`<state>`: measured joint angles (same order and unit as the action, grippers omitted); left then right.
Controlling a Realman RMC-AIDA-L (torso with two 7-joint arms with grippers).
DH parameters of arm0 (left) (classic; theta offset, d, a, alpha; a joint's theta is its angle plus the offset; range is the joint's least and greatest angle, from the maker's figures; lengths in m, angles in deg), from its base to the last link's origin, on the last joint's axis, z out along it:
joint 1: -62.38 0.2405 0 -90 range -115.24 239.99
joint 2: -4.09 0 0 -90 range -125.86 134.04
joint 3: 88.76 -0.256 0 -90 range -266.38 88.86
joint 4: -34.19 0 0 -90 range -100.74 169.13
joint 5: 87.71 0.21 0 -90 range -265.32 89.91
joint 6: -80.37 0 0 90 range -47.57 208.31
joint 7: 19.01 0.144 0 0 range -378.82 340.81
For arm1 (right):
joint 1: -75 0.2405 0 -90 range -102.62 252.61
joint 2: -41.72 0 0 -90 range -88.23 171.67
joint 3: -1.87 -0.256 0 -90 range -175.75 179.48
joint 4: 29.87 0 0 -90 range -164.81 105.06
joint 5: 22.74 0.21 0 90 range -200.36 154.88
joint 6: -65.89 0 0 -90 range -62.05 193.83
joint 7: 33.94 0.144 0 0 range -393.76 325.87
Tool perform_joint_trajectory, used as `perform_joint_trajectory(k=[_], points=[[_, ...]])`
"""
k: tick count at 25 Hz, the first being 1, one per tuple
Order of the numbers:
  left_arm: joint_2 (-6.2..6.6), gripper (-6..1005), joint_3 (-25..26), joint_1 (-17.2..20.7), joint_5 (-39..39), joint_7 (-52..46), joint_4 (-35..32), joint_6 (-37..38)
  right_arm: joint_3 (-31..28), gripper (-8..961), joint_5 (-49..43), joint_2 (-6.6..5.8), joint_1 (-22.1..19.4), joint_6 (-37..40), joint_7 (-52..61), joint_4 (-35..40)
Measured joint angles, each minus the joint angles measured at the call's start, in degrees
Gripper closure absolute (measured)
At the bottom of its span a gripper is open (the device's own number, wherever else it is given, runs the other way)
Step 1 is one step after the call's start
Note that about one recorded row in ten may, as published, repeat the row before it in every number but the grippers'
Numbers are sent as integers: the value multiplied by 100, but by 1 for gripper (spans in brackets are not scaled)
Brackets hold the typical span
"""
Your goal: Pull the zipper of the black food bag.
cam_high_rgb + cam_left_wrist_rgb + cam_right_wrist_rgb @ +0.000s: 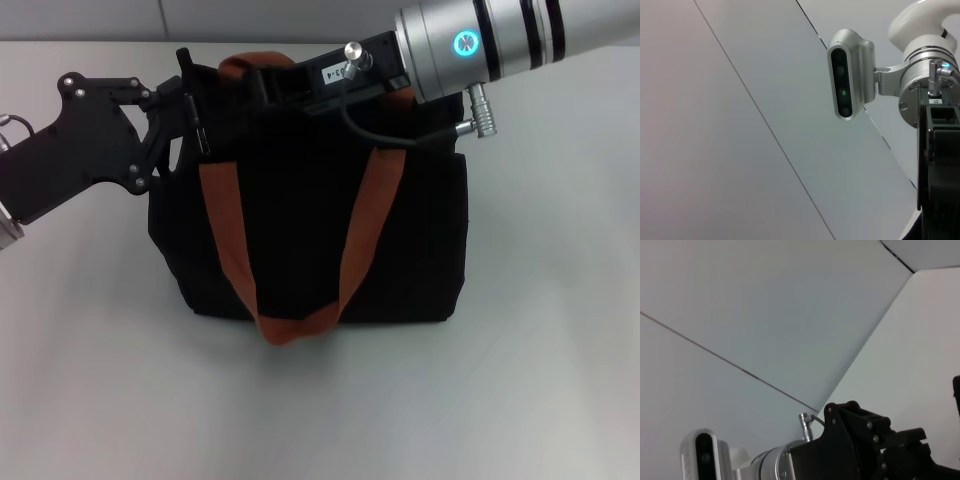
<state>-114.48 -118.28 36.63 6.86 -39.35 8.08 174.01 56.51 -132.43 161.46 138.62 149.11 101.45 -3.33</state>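
Note:
The black food bag [420,240] stands in the middle of the white table in the head view, with its orange-brown handles [225,230] hanging down its front. The zipper pull is hidden among the black gripper parts along the bag's top edge. My left gripper [190,110] reaches in from the left and sits at the bag's top left corner. My right gripper [290,85] comes in from the upper right and sits over the top edge, near the far handle. The left wrist view shows my right arm's black gripper body [940,165]. The right wrist view shows my left gripper's black linkage [865,450].
The white table [540,380] surrounds the bag. A grey wall with seam lines [755,115] stands behind it. My right arm's silver wrist [480,40] and its cable [400,135] hang over the bag's top right.

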Motion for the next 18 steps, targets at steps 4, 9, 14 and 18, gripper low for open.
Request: perform_joint_trajectory(k=[4,9,14,18], points=[[2,950,8,5,-1,-43,2,-24,186,151,151,-8,-64,-58,-39,56],[12,949,7,24,0,-54,2,-1,251,151,200,-15,-139,-117,-48,96],[13,947,8,32,0,-57,2,3,350,151,308,-12,-139,-14,-76,134],[4,946,-1,38,0,-57,2,18,542,151,344,-10,-175,-231,-80,163]])
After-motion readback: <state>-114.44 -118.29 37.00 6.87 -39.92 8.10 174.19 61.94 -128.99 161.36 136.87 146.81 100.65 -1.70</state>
